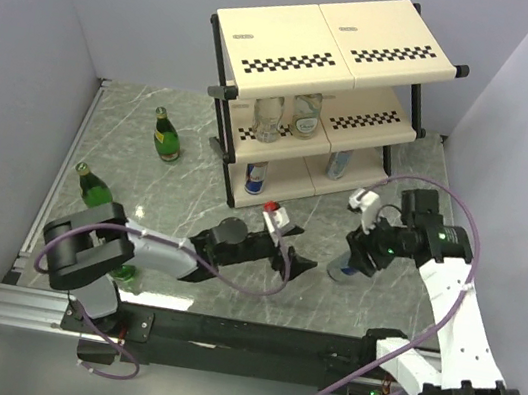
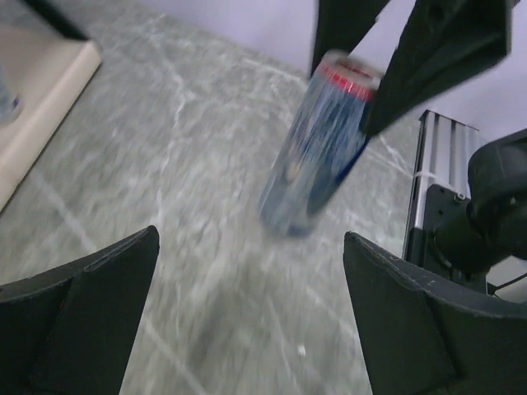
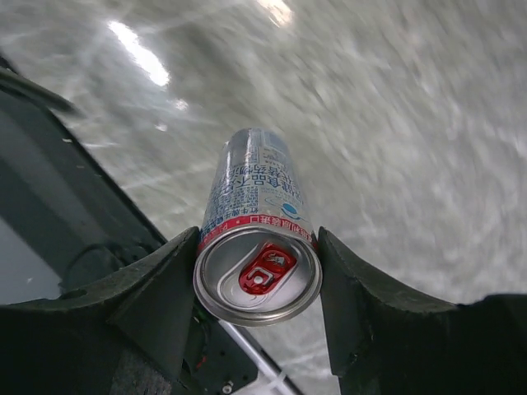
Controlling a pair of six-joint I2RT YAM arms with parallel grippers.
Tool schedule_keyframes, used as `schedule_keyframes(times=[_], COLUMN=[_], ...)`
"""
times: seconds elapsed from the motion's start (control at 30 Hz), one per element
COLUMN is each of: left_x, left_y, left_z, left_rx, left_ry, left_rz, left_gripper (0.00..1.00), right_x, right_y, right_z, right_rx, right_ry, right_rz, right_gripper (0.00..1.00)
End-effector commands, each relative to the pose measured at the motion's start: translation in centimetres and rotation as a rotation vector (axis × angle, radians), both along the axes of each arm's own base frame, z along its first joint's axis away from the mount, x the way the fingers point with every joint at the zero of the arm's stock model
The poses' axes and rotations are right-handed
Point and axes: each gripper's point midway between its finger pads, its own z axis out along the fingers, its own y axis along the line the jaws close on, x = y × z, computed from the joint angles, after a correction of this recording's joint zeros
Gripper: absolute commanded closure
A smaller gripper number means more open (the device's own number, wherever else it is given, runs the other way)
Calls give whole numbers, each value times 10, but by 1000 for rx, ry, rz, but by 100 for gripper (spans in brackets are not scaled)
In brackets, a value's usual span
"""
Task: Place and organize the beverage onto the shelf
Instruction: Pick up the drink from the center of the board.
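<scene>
Marble tabletop (image 1: 183,194): right tool (image 3: 258,267) clamps slim can (image 3: 251,193); left tool (image 2: 251,243) gaping.

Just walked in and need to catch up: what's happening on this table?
The right claw is clamped on a silver-and-blue can in front of the shelf. The left claw hangs open and empty nearby. Two clear bottles and two cans already sit on the shelf; three green bottles wait on the table.

At the table's far edge, the shelf (image 1: 271,32): two clear bottles (image 1: 269,117) on the middle tier, two cans (image 1: 256,176) on the bottom. Near the left edge, two green bottles (image 1: 165,135) upright, a third (image 1: 126,275) behind the left arm. Mid-table, left gripper (image 1: 298,260) spread open. Just right of it, right gripper (image 1: 353,256) over a silver-and-blue can (image 1: 338,268).
</scene>
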Motion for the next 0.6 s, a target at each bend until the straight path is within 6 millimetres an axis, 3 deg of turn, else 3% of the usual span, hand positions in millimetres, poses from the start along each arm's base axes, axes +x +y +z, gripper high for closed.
schedule_keyframes(times=[0.0,0.3,0.57], left_x=[-4,-5,-3], left_y=[-29,-60,-78], left_z=[26,7,0], left_rx=[-41,50,124], left_ry=[-66,-71,-135], left_rz=[-92,-149,-135], left_gripper=[0,1,2], right_x=[13,20,23], right_y=[30,61,71], right_z=[26,33,34], right_rx=[75,67,73], right_ry=[-42,-33,-21], right_rz=[54,136,134], right_gripper=[100,100,100])
